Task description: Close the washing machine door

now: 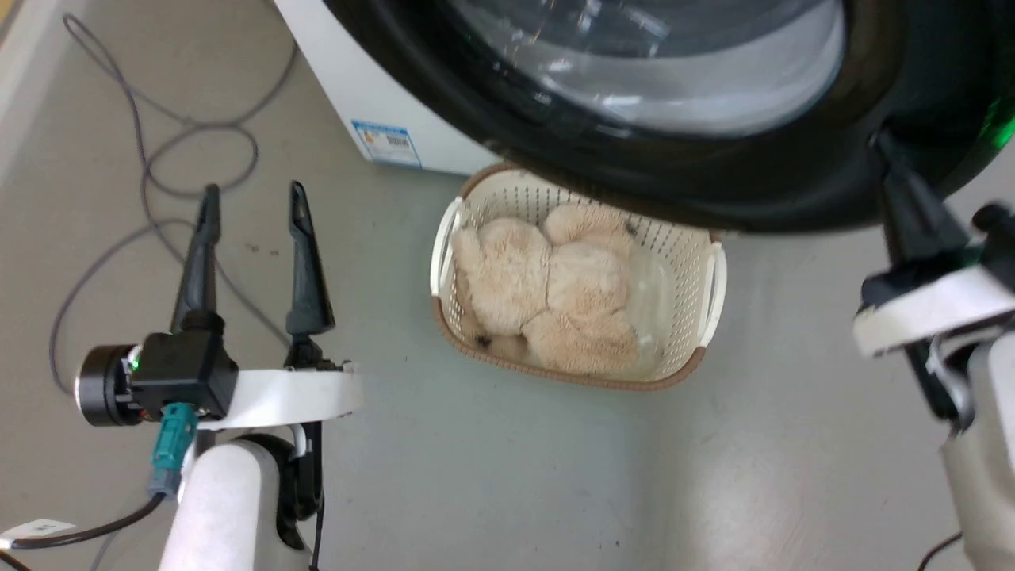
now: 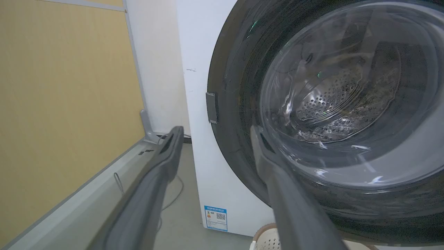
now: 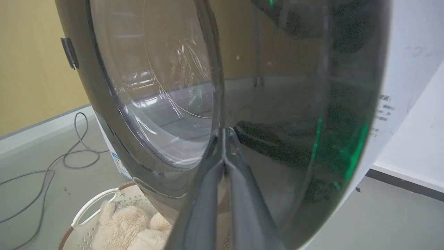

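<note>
The glossy black washing machine door with its clear glass bowl stands swung out from the white washing machine. My right gripper is shut, its tips pressed against the door's dark rim; in the head view it touches the rim at the lower right. My left gripper hangs open over the floor left of the door, holding nothing. In the left wrist view its fingers point at the machine's white front and the door.
A cream perforated basket holding a beige plush toy sits on the floor under the door. A grey cable loops over the floor at the left. A yellow wall stands left of the machine.
</note>
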Available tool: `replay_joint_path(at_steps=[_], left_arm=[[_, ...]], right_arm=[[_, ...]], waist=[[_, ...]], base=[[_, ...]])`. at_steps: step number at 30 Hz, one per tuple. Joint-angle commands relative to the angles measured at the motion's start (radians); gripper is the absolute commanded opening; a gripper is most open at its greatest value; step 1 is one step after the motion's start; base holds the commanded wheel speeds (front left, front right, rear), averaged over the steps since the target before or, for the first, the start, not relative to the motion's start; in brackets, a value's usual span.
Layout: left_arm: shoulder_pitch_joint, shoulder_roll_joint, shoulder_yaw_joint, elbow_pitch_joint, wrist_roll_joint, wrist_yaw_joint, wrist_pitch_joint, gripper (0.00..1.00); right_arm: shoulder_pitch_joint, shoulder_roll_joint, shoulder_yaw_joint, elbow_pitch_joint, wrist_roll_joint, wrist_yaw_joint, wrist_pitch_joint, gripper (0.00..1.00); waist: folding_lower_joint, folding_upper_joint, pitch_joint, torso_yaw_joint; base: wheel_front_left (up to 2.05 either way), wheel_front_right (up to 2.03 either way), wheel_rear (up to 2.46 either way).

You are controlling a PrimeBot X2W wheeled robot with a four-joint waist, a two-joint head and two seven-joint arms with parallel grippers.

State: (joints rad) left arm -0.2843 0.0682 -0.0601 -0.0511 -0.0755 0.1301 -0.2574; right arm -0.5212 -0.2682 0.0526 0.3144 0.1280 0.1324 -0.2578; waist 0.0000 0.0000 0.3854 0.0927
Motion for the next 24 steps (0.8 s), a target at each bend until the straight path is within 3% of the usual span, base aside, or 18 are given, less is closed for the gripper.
replay_joint_path(at_steps=[1,13,24], left_arm=[[-0.019,-0.006,0.01,-0.009,0.008,-0.001,-0.004,1.0],[-0.042,-0.015,0.025,-0.013,0.001,0.005,-0.004,1.0],[-0.044,-0.017,0.024,-0.011,-0.007,0.012,-0.004,1.0]], right_arm=[[-0.055,-0.006,-0.018,0.026,-0.004,-0.002,-0.004,0.0],[-0.275,-0.012,-0.139,0.174,-0.048,-0.002,-0.004,0.0],[-0.35,-0.007,-0.206,0.24,-0.102,-0.002,-0.004,0.0]], waist=[[0.0,0.0,0.038,0.01],[0.0,0.0,0.102,0.035],[0.0,0.0,0.113,0.045]], base=[[0.0,0.0,0.0],[0.0,0.0,0.0],[0.0,0.0,0.0]])
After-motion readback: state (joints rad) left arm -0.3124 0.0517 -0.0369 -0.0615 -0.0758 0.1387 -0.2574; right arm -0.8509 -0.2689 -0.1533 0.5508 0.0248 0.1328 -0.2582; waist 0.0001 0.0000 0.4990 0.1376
